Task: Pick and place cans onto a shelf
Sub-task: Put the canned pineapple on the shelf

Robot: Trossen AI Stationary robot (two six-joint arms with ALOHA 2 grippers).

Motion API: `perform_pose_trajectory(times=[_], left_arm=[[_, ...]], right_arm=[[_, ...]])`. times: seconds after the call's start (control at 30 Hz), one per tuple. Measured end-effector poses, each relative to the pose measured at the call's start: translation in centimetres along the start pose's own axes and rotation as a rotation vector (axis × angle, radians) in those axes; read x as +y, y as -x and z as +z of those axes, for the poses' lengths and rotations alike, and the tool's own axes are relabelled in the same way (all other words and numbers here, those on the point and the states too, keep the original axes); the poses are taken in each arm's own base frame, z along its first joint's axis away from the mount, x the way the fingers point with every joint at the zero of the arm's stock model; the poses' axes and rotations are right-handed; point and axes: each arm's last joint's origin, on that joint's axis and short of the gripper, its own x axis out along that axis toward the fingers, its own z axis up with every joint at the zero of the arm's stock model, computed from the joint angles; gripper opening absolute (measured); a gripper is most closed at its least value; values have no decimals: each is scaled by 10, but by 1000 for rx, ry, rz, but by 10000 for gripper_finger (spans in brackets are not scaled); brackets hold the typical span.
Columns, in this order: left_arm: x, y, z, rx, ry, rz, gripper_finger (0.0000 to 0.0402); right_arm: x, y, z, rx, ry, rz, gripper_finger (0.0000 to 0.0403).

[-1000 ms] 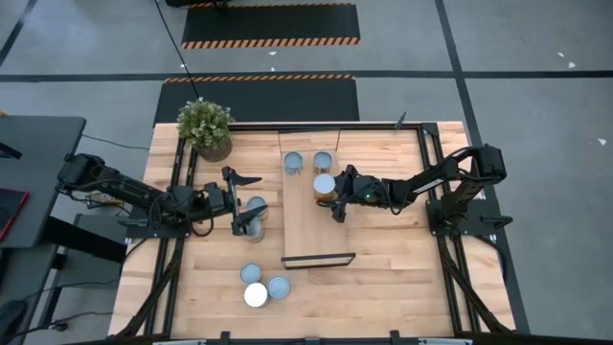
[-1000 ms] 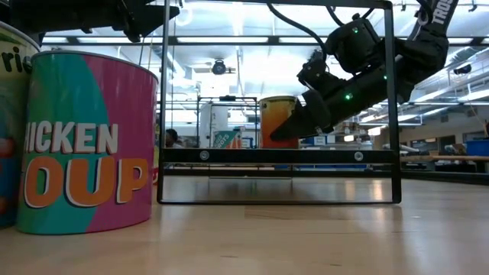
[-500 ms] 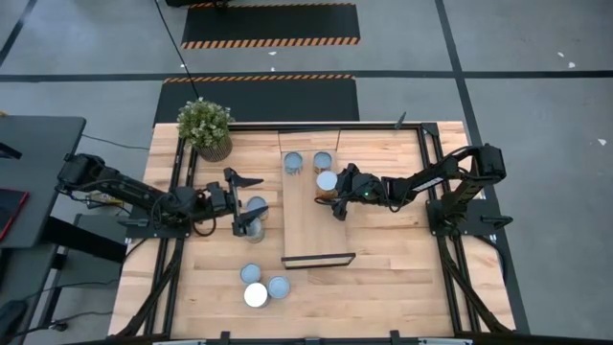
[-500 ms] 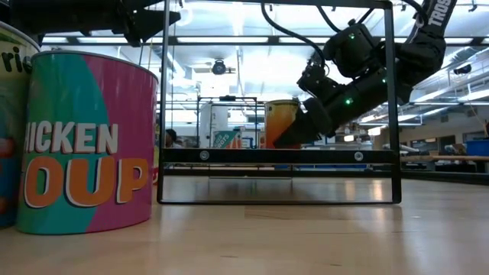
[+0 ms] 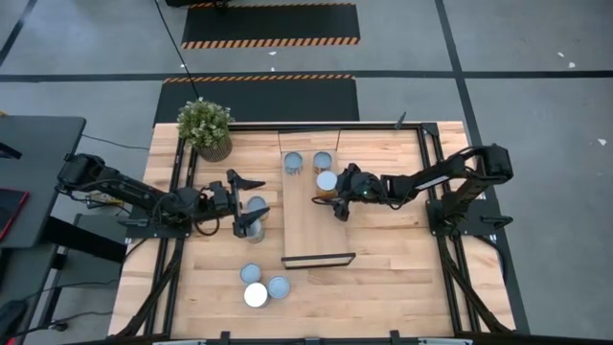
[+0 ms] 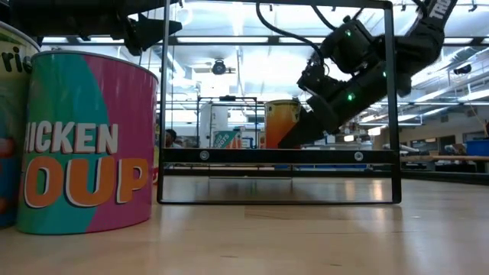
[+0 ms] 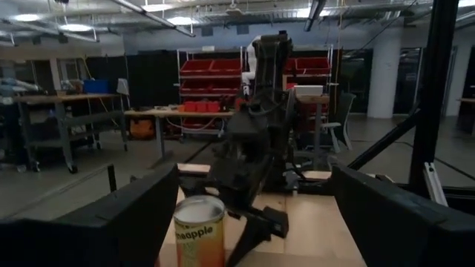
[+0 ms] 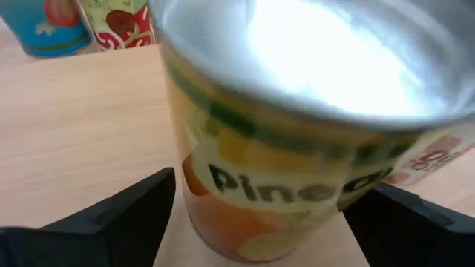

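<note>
The shelf (image 5: 311, 235) lies along the middle of the table, with its black frame (image 6: 391, 99) close in the low view. Two cans (image 5: 293, 163) (image 5: 324, 160) stand at its far end. A pineapple can (image 5: 328, 181) (image 6: 282, 122) stands upright on the board just in front of them. My right gripper (image 5: 335, 195) is open, and its fingers (image 8: 111, 215) stand on either side of this can (image 8: 297, 170). I cannot see them touch it. My left gripper (image 5: 241, 203) is open and raised beside two cans (image 5: 255, 205) on the table left of the shelf.
Three cans (image 5: 261, 286) stand grouped near the table's front edge; the Chicken Soup can (image 6: 84, 141) among them fills the low view's left. A potted plant (image 5: 204, 126) stands at the far left corner. Bare shelf board lies in front of the pineapple can.
The pineapple can has shifted a little toward the far end of the shelf and come down onto the board, then stayed still. My right gripper has since stayed almost in place.
</note>
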Motion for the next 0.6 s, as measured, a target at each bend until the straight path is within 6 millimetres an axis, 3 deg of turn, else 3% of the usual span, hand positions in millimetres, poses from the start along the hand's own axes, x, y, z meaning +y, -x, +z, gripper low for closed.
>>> perform_pose_trajectory(times=[0.3, 0.6], left_arm=[[0, 0, -7, 70, 63, 0, 359], [0, 0, -8, 72, 77, 1, 359]], right_arm=[[-1, 14, 30, 48, 41, 9, 375], [-8, 14, 39, 57, 94, -17, 375]])
